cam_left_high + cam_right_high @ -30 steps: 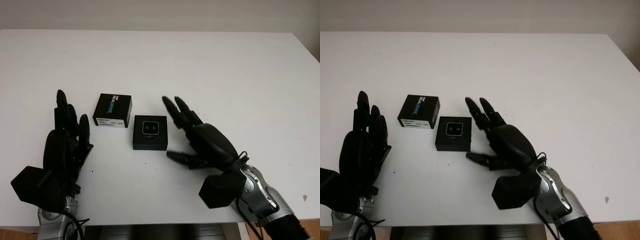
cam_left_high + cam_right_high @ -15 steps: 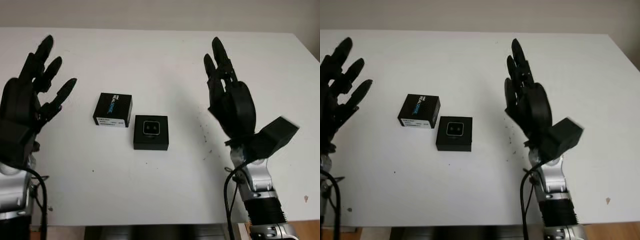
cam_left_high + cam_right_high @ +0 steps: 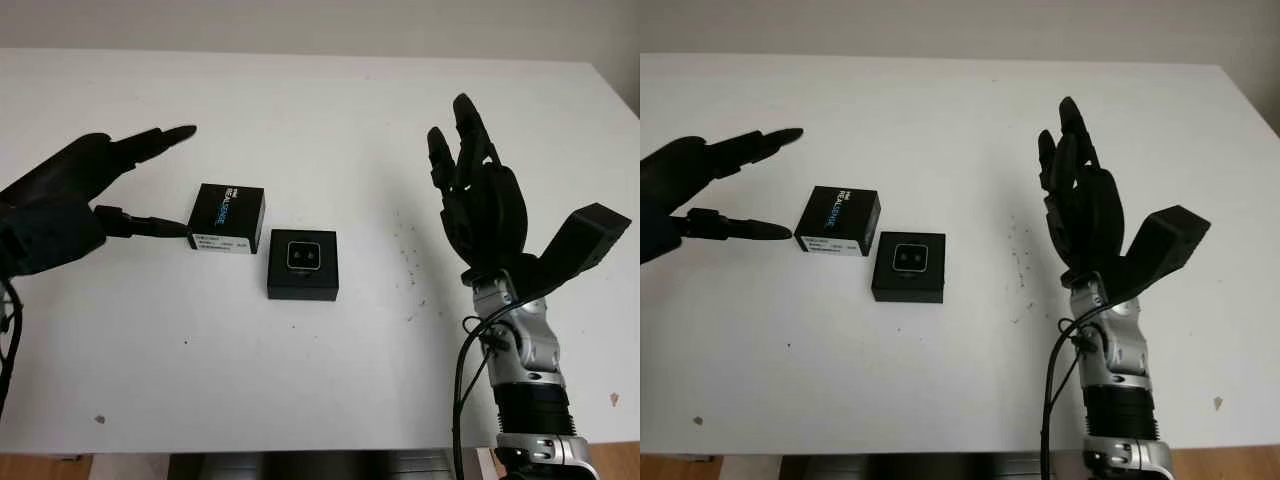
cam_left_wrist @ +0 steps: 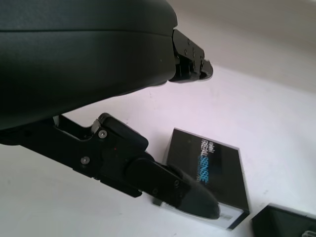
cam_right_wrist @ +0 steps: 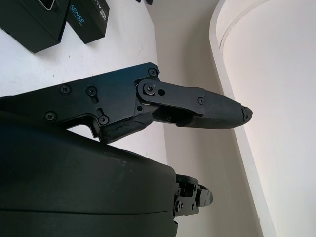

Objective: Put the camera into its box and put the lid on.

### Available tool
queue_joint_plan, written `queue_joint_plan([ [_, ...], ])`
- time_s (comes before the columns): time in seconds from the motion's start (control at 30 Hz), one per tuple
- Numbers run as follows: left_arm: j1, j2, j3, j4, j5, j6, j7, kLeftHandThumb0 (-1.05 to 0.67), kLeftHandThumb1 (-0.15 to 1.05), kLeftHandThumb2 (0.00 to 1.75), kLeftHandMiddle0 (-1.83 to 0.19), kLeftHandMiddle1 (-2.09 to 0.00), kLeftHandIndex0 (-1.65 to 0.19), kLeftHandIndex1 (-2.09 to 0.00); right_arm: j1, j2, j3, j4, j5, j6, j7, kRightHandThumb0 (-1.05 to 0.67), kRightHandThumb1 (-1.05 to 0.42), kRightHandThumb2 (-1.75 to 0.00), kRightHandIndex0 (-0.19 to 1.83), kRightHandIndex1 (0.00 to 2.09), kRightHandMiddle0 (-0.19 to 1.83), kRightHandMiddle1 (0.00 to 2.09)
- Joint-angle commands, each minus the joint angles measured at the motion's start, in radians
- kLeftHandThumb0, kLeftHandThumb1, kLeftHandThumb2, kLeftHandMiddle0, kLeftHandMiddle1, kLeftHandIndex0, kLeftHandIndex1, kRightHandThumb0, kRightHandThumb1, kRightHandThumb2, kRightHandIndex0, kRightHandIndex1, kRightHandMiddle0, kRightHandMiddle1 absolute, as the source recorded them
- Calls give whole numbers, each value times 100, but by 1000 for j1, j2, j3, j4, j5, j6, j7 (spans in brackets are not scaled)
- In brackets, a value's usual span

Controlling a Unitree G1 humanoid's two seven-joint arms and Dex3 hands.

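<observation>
in the left eye view we see a white tabletop (image 3: 300, 120) with two small things near its middle. the flat black cardboard lid with white and blue lettering (image 3: 228, 219) lies to the left and slightly farther away; the open square black box (image 3: 302, 264) sits just beside it, to the right and nearer, and the small dark camera with its pale face (image 3: 303, 257) already lies inside that box. our black three-finger left hand (image 3: 70, 205) reaches in from the left, holding nothing, fingers extended; one fingertip (image 3: 170, 229) comes right up to the lid's left edge, though we cannot tell whether it touches. our black three-finger right hand (image 3: 483, 200) stands raised well to the right of the box, open, fingers pointing toward the far side.

the right eye view gives the same layout, the lid off the box.

in the left wrist view a finger (image 4: 163, 185) lies across the lid's (image 4: 217, 170) near corner, and a corner of the box (image 4: 286, 222) peeks in beside it.

in the right wrist view the right hand's fingers (image 5: 197, 106) are straight, grasping nothing, with lid (image 5: 89, 17) and box (image 5: 34, 22) well apart from them.
</observation>
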Motion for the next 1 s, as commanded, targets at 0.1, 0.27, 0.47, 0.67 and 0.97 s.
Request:
queue_joint_plan([
  [0.1, -99, -7, -77, 94, 73, -34, 8, -85, 85, 5, 5, -2, 3, 0, 0, 11, -9, -29, -1, 16, 2, -71, -105, -56, -1, 8, -1, 14],
  [0.27, -174, -43, -129, 173, 117, -31, 25, -78, 86, 5, 13, -3, 11, -1, 7, 15, -12, -23, -8, 9, 24, -71, -105, -58, -1, 7, -2, 15],
  [0.47, -250, -87, -178, 305, 141, -64, 51, -82, 88, 6, 10, -6, 11, -2, 13, 19, -12, -26, -16, 9, 30, -71, -105, -58, -1, 7, -4, 15],
  [0.67, -295, -120, -212, 404, 168, -63, 90, -81, 89, 6, 8, -6, 10, -4, 17, 26, -9, -33, -22, 11, 25, -71, -105, -59, -1, 7, -4, 16],
  [0.97, -315, -123, -257, 420, 216, -56, 87, -76, 89, 5, 9, -6, 10, -5, 23, 24, 33, -31, -140, -86, 30, -74, -105, -66, -19, 0, -19, 1],
])
